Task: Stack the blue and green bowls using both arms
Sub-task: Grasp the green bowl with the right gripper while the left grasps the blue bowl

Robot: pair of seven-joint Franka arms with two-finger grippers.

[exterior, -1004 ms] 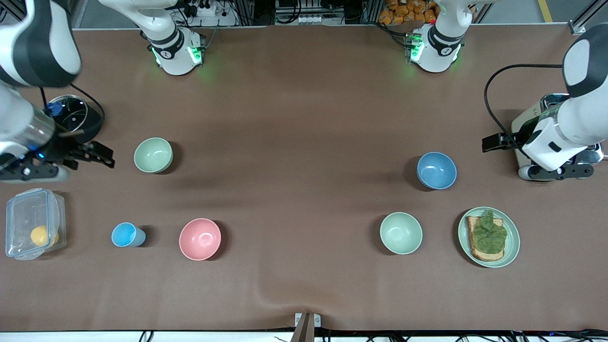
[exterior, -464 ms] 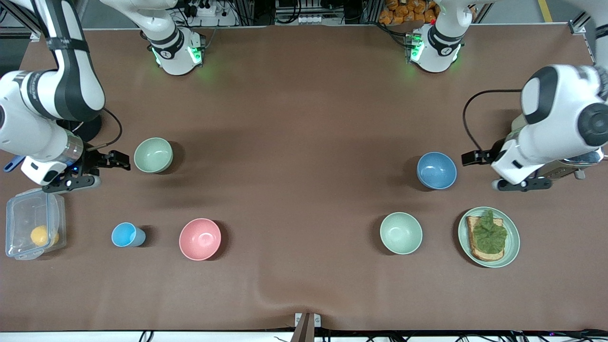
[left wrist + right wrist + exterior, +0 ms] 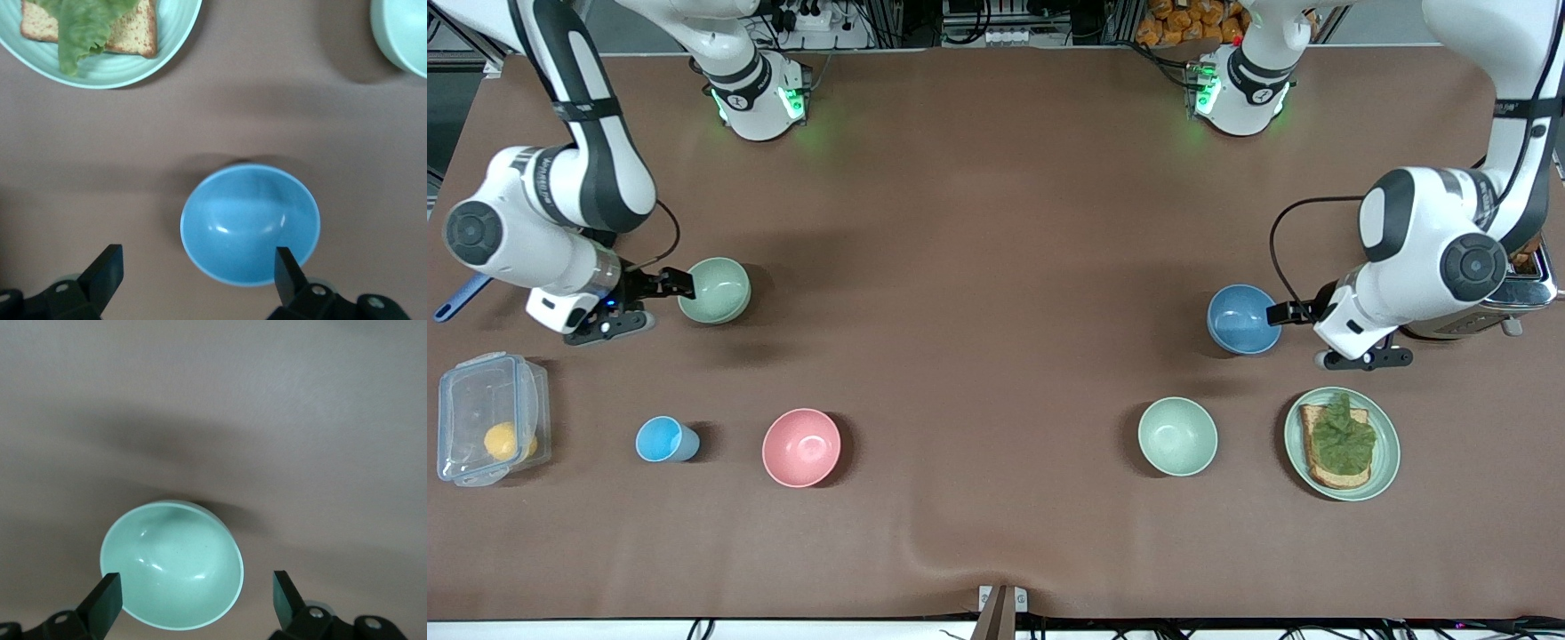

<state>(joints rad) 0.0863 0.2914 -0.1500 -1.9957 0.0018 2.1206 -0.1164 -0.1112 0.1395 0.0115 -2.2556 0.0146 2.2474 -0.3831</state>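
The green bowl (image 3: pixel 714 290) stands upright toward the right arm's end of the table. My right gripper (image 3: pixel 679 284) is open well above its rim on the table-end side. In the right wrist view the green bowl (image 3: pixel 172 567) lies partly between the spread fingers of the right gripper (image 3: pixel 196 597). The blue bowl (image 3: pixel 1243 318) stands upright toward the left arm's end. My left gripper (image 3: pixel 1282 312) is open well above its rim. In the left wrist view the blue bowl (image 3: pixel 250 223) sits just ahead of the left gripper (image 3: pixel 197 273), with one finger (image 3: pixel 287 267) over its edge. Both bowls are empty.
A mintier green bowl (image 3: pixel 1177 436) and a green plate (image 3: pixel 1383 462) with toast and lettuce lie nearer the front camera than the blue bowl. A pink bowl (image 3: pixel 801 447), a light-blue cup (image 3: pixel 663 439) and a clear lidded box (image 3: pixel 489 429) lie nearer than the green bowl. A toaster (image 3: pixel 1529 283) stands under the left arm.
Both arms have swung in from the table ends. The right gripper has closed in on the green bowl's rim, the left gripper on the blue bowl's rim. The bowls have not moved.
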